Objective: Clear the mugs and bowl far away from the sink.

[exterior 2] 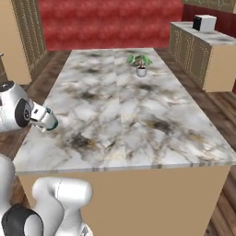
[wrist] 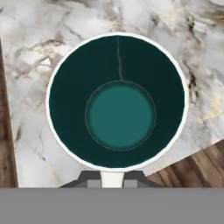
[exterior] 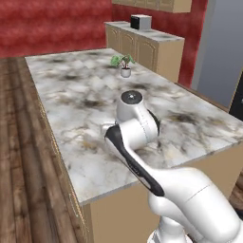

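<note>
One item held: dark teal round mug [wrist: 118, 103], white-rimmed, seen mouth-on at frame centre in the hand view.
Pincer: two-finger gripper [wrist: 112, 180], fingers clamped narrow on the mug's white handle at bottom centre.
Location: mug [exterior 2: 50, 120] at centre left of the right base view, above the near left corner of the grey-veined marble island top [exterior 2: 120, 110].
Bearing: mug lies straight ahead of the gripper, its axis along the line of sight; open marble lies beyond.
Other: small white potted plant [exterior: 124, 65], upper centre, well apart.
Judgement: set-down looks next.
</note>
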You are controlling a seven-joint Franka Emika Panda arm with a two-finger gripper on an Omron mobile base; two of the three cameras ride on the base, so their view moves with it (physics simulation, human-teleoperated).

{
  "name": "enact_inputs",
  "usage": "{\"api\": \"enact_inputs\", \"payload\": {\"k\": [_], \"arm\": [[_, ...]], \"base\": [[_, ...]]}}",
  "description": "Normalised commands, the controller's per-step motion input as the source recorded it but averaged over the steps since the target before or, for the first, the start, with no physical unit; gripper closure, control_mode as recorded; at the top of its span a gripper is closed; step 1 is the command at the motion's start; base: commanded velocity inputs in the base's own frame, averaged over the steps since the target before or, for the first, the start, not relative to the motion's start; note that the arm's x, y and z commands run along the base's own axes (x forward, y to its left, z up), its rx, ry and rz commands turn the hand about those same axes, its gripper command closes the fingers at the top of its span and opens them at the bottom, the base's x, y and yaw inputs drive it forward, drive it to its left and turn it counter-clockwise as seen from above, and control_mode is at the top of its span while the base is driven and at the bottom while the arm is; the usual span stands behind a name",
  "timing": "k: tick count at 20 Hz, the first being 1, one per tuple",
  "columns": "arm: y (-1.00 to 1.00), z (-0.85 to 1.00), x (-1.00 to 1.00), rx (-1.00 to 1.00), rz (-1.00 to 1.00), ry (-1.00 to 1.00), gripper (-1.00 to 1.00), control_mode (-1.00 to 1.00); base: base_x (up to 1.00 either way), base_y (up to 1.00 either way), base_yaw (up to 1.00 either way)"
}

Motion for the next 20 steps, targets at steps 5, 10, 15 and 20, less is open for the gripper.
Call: {"api": "enact_inputs", "payload": {"k": [5, 10, 15, 20], "arm": [[0.00, -0.68, 0.89, 0.00, 0.36, 0.31, 1.00, -1.00], [0.02, -0.76, 0.82, 0.00, 0.32, 0.23, 1.00, -1.00], [0.02, -0.60, 0.46, 0.00, 0.23, 0.11, 1.00, -1.00], [0.04, -0.52, 0.24, -0.02, 0.18, 0.06, 1.00, -1.00]], "base": [[0.00, 0.00, 0.00], [0.00, 0.00, 0.00], [0.00, 0.00, 0.00], [0.00, 0.00, 0.00]]}}
